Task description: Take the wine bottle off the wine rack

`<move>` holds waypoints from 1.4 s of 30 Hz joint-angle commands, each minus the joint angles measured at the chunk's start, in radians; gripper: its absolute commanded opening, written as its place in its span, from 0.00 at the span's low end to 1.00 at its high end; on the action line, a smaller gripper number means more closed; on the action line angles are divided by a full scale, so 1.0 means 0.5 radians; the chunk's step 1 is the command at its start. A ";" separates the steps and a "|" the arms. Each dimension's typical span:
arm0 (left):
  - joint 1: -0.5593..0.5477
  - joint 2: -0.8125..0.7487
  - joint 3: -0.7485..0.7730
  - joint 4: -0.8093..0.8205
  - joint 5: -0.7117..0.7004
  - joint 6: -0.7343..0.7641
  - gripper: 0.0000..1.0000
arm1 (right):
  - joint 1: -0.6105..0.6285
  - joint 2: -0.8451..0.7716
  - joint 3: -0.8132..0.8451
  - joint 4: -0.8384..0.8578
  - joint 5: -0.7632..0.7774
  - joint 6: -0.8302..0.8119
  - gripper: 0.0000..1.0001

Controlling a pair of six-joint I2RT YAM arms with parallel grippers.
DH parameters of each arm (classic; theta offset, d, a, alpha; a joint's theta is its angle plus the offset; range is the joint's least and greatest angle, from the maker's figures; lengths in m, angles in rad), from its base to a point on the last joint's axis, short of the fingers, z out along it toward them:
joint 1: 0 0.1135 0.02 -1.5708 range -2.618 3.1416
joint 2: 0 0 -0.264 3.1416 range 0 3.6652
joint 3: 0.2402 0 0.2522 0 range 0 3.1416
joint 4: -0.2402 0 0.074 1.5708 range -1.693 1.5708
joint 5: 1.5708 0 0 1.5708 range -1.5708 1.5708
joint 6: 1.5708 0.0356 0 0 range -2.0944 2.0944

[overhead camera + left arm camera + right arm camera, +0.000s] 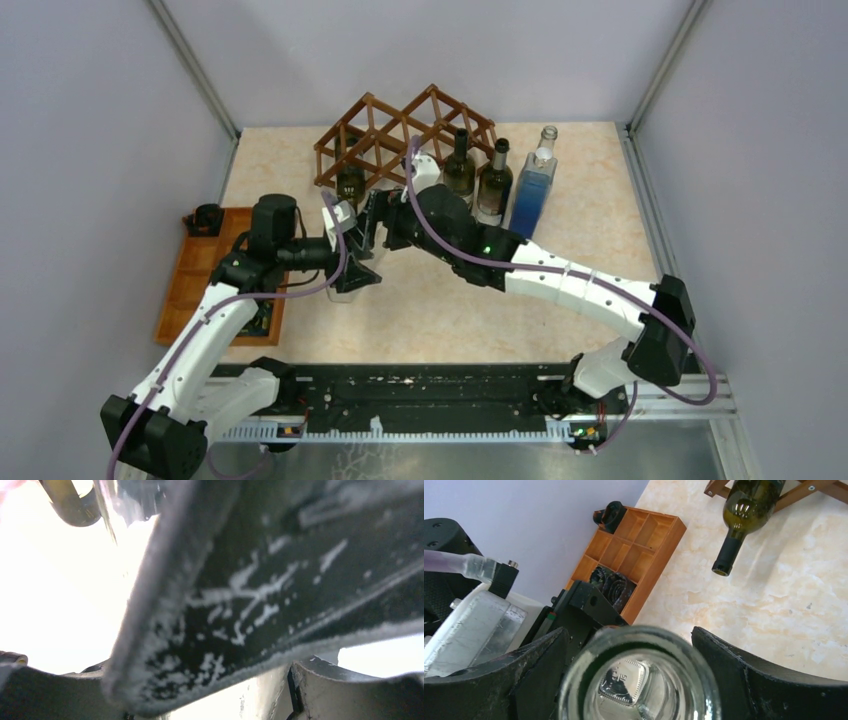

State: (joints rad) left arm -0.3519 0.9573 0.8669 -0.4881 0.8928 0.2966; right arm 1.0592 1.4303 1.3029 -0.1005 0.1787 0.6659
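The brown lattice wine rack (400, 130) stands at the back of the table with one dark green bottle (350, 184) lying in a lower left cell; that bottle also shows in the right wrist view (744, 510), neck pointing out. A clear glass bottle (639, 680) is held tilted in front of the rack. My right gripper (372, 228) is above it, fingers (744, 680) closed on either side of its neck. My left gripper (358, 270) holds its body from the left. The left wrist view is mostly blocked by a scratched black finger (280, 580).
Two dark green bottles (459, 165) (494, 182) and a clear bottle with blue liquid (533, 185) stand right of the rack. A flat orange-brown compartment tray (195, 285) lies at the left edge; it also shows in the right wrist view (644, 535). Grey walls enclose the table.
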 commanded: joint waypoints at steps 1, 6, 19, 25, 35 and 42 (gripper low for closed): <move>-0.008 -0.034 0.047 0.185 0.025 -0.058 0.00 | 0.037 0.014 0.039 0.020 0.073 0.056 0.91; -0.007 -0.035 0.057 0.215 0.019 -0.085 0.00 | 0.050 0.075 0.078 0.036 0.062 0.070 0.84; -0.008 -0.056 0.091 -0.027 -0.010 0.101 0.97 | 0.045 0.007 0.118 0.000 0.307 -0.143 0.02; -0.004 -0.037 0.150 -0.214 -0.153 0.176 0.99 | -0.075 -0.088 0.043 -0.039 0.449 -0.364 0.00; 0.015 -0.051 0.110 -0.250 -0.267 0.284 0.99 | -0.333 -0.099 -0.150 -0.021 0.734 -0.726 0.00; 0.014 -0.060 0.119 -0.278 -0.272 0.348 0.99 | -0.442 0.011 -0.156 0.087 0.776 -0.838 0.00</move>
State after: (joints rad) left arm -0.3508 0.9424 0.9169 -0.6071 0.7643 0.4301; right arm 0.8555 1.4296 1.2018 -0.1932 0.5247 0.2985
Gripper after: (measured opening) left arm 0.987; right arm 0.632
